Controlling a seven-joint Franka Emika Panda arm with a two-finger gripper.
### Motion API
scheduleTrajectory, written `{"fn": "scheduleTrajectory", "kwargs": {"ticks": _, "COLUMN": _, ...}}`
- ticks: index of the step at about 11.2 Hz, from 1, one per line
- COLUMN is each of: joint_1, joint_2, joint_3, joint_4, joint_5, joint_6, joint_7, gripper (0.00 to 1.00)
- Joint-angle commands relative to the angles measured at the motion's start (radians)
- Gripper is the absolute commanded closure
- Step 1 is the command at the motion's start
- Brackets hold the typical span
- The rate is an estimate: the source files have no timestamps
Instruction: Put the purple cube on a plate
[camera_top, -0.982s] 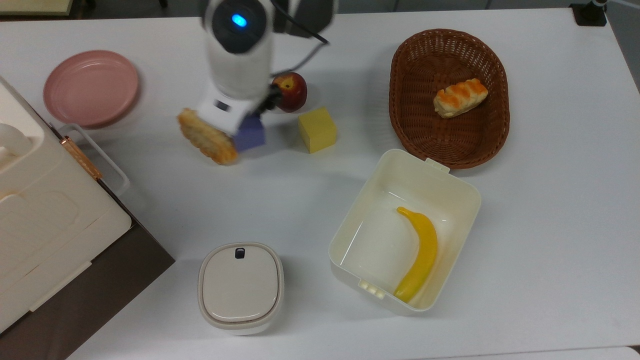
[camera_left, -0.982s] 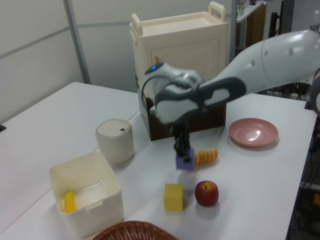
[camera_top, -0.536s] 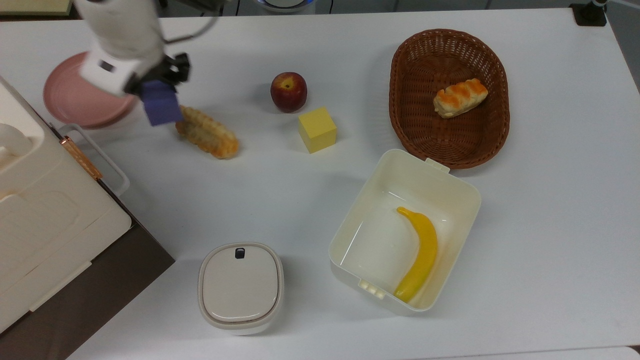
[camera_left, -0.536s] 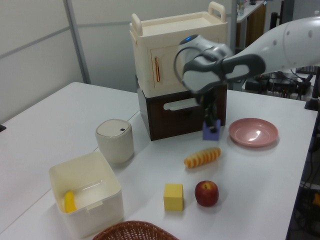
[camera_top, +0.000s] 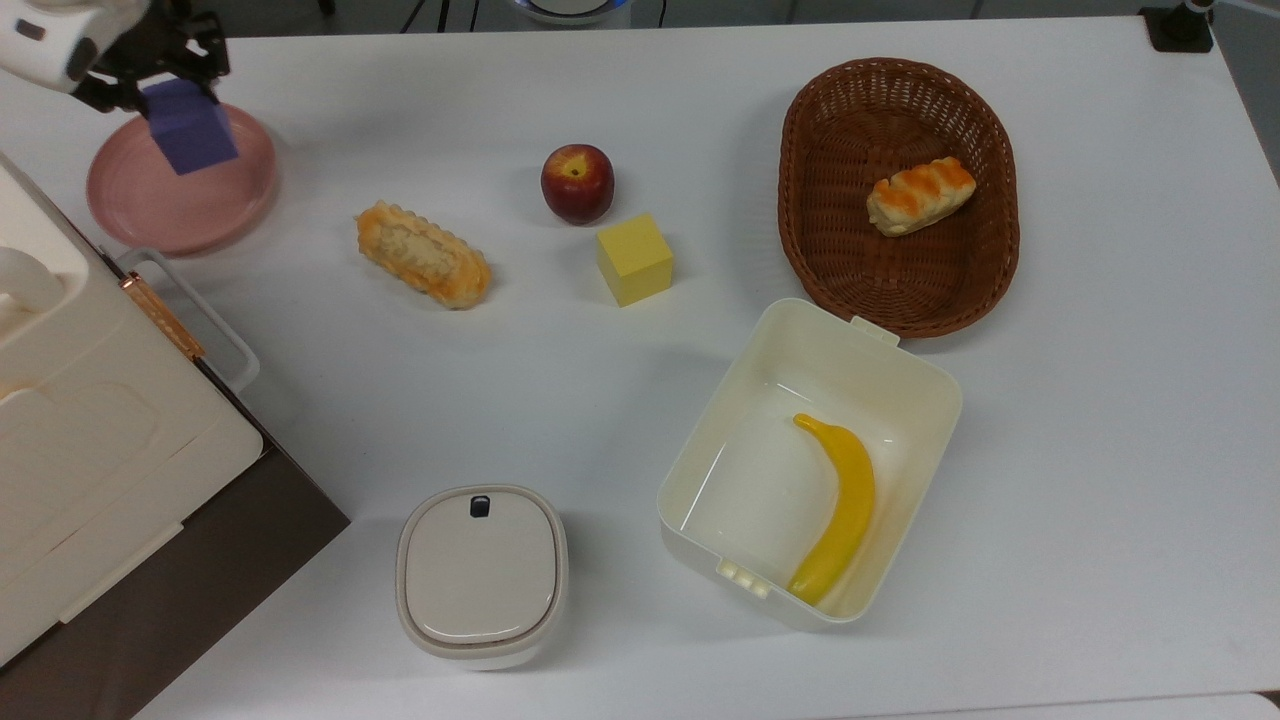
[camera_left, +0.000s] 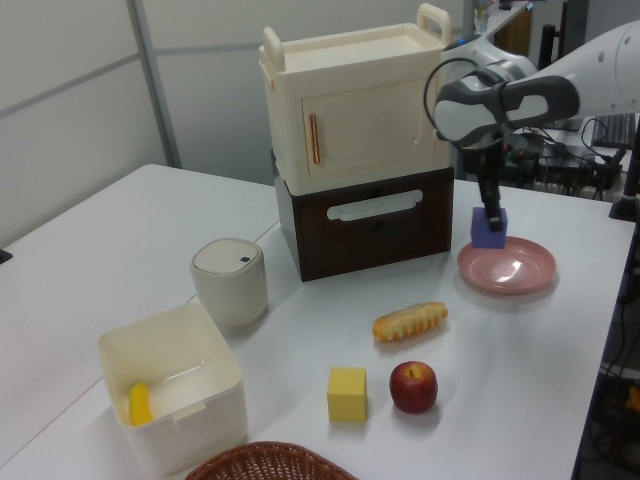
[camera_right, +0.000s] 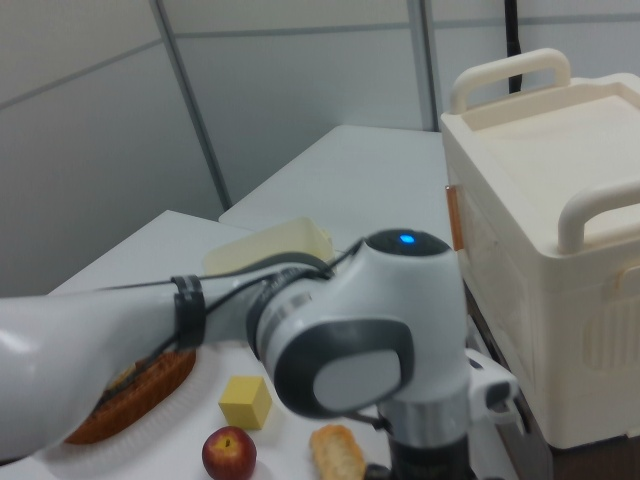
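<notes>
My gripper (camera_top: 160, 85) is shut on the purple cube (camera_top: 188, 127) and holds it in the air over the pink plate (camera_top: 170, 205) at the top view's far left. In the left view the purple cube (camera_left: 488, 229) hangs just above the left part of the pink plate (camera_left: 515, 268), gripped from above by the gripper (camera_left: 491, 214). The cube does not touch the dish. The arm's bulky white wrist (camera_right: 400, 340) fills the right view's middle and hides the cube and plate there.
A cream and brown cabinet (camera_top: 90, 420) stands just below the plate in the top view. On the white table lie a bread roll (camera_top: 423, 254), an apple (camera_top: 577, 183), a yellow cube (camera_top: 634, 259), a wicker basket (camera_top: 990, 150), an open box (camera_top: 900, 370) with a banana, and a lidded canister (camera_top: 481, 575).
The gripper has carried the purple cube from beside the bread roll leftward in the top view, until it hangs over the pink plate. The roll now lies uncovered.
</notes>
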Motion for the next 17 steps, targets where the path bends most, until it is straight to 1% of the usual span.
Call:
{"fn": "scheduleTrajectory", "kwargs": {"ticks": 1, "joint_1": -0.066, "joint_2": 0.021, "joint_3": 0.006, "joint_4": -0.036, "joint_5": -0.009, "joint_6": 0.097, "joint_7": -0.06, "gripper": 0.42}}
{"fn": "scheduleTrajectory", "kwargs": {"ticks": 2, "joint_1": -0.069, "joint_2": 0.05, "joint_3": 0.006, "joint_4": -0.036, "joint_5": -0.009, "joint_6": 0.13, "joint_7": -0.057, "gripper": 0.4}}
{"fn": "scheduleTrajectory", "kwargs": {"ticks": 3, "joint_1": -0.071, "joint_2": 0.069, "joint_3": 0.006, "joint_4": -0.036, "joint_5": -0.011, "joint_6": 0.148, "joint_7": -0.057, "gripper": 0.32}}
{"fn": "scheduleTrajectory", "kwargs": {"ticks": 4, "joint_1": -0.069, "joint_2": 0.078, "joint_3": 0.006, "joint_4": -0.036, "joint_5": -0.014, "joint_6": 0.154, "joint_7": -0.054, "gripper": 0.28}}
{"fn": "scheduleTrajectory", "kwargs": {"ticks": 5, "joint_1": -0.069, "joint_2": 0.078, "joint_3": 0.006, "joint_4": -0.036, "joint_5": -0.017, "joint_6": 0.153, "joint_7": -0.052, "gripper": 0.17}}
{"fn": "scheduleTrajectory", "kwargs": {"ticks": 6, "joint_1": -0.069, "joint_2": 0.078, "joint_3": 0.007, "joint_4": -0.036, "joint_5": -0.017, "joint_6": 0.151, "joint_7": -0.048, "gripper": 0.0}}
{"fn": "scheduleTrajectory", "kwargs": {"ticks": 8, "joint_1": -0.068, "joint_2": 0.066, "joint_3": 0.007, "joint_4": -0.028, "joint_5": -0.015, "joint_6": 0.121, "joint_7": -0.044, "gripper": 0.0}}
{"fn": "scheduleTrajectory", "kwargs": {"ticks": 9, "joint_1": -0.06, "joint_2": 0.046, "joint_3": 0.012, "joint_4": -0.013, "joint_5": -0.014, "joint_6": 0.069, "joint_7": -0.034, "gripper": 0.0}}
{"fn": "scheduleTrajectory", "kwargs": {"ticks": 10, "joint_1": -0.048, "joint_2": 0.031, "joint_3": 0.018, "joint_4": 0.002, "joint_5": -0.006, "joint_6": 0.025, "joint_7": 0.009, "gripper": 0.0}}
{"fn": "scheduleTrajectory", "kwargs": {"ticks": 12, "joint_1": 0.01, "joint_2": -0.023, "joint_3": 0.029, "joint_4": 0.004, "joint_5": 0.026, "joint_6": -0.011, "joint_7": 0.179, "gripper": 0.0}}
{"fn": "scheduleTrajectory", "kwargs": {"ticks": 15, "joint_1": 0.145, "joint_2": -0.101, "joint_3": 0.029, "joint_4": 0.01, "joint_5": 0.046, "joint_6": -0.082, "joint_7": 0.439, "gripper": 0.0}}
{"fn": "scheduleTrajectory", "kwargs": {"ticks": 17, "joint_1": 0.255, "joint_2": -0.129, "joint_3": 0.027, "joint_4": 0.016, "joint_5": 0.051, "joint_6": -0.088, "joint_7": 0.686, "gripper": 0.0}}
